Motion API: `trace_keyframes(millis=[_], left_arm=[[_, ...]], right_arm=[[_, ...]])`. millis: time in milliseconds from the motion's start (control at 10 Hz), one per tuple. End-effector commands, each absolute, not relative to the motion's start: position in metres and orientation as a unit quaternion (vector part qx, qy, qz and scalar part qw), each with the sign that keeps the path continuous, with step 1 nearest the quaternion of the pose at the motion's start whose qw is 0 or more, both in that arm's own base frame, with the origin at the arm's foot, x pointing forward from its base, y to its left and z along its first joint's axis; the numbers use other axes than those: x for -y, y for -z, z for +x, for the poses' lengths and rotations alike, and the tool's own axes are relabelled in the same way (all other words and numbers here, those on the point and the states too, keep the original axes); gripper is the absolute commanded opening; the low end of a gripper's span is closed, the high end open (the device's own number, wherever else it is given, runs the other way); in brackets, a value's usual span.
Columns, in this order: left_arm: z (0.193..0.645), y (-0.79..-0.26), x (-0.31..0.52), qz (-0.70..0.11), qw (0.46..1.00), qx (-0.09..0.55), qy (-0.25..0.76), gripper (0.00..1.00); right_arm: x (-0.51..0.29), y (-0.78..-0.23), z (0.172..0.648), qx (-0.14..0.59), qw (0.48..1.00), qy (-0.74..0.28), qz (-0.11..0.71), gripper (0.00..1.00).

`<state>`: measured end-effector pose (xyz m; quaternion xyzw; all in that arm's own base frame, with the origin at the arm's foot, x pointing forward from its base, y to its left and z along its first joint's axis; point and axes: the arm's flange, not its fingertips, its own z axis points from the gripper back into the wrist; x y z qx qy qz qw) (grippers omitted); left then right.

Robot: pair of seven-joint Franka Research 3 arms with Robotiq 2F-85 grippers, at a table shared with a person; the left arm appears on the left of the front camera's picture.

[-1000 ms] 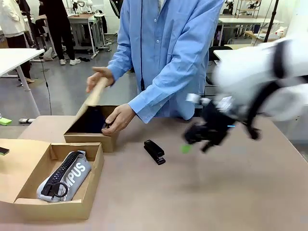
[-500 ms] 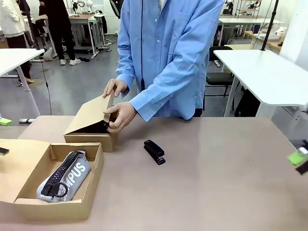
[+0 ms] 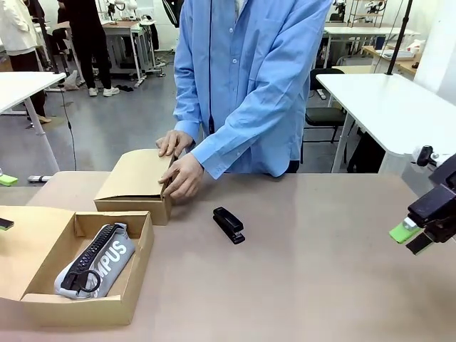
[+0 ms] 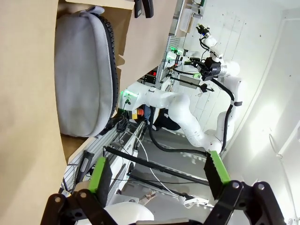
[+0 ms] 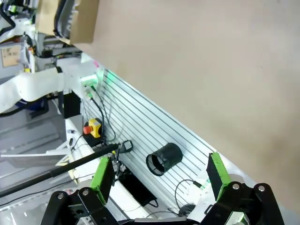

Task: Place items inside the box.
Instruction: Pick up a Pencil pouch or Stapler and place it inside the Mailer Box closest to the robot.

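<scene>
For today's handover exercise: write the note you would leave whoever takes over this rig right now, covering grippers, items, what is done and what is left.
Left gripper: open, empty. Right gripper: open, empty, at the right edge of the table.
Done: grey pencil case lies in the open box; the person's hands press down the flap of the far box.
Left: black stapler lies on the table, outside both boxes.

Bare tabletop [image 3: 320, 246] lies open from the right gripper [image 3: 412, 237] across to the black stapler [image 3: 229, 224]; beyond that, the person's hands [image 3: 182, 176] cover the closed cardboard box [image 3: 135, 187].
</scene>
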<state>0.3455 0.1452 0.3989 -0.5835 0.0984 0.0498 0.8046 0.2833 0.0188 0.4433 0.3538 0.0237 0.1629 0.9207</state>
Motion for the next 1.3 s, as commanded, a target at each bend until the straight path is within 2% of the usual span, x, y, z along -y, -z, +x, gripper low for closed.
trace_keyframes(millis=[0,1200], left_arm=[[0.3402,-0.3997,-0.1458,-0.583,0.805,-0.099,-0.038,1.00],[0.3402,-0.3997,-0.1458,-0.583,0.805,-0.099,-0.038,1.00]], right_arm=[[-0.0171,-0.4453,0.2871,-0.020,0.922,-0.150,0.356,1.00],[-0.0171,-0.4453,0.2871,-0.020,0.922,-0.150,0.356,1.00]])
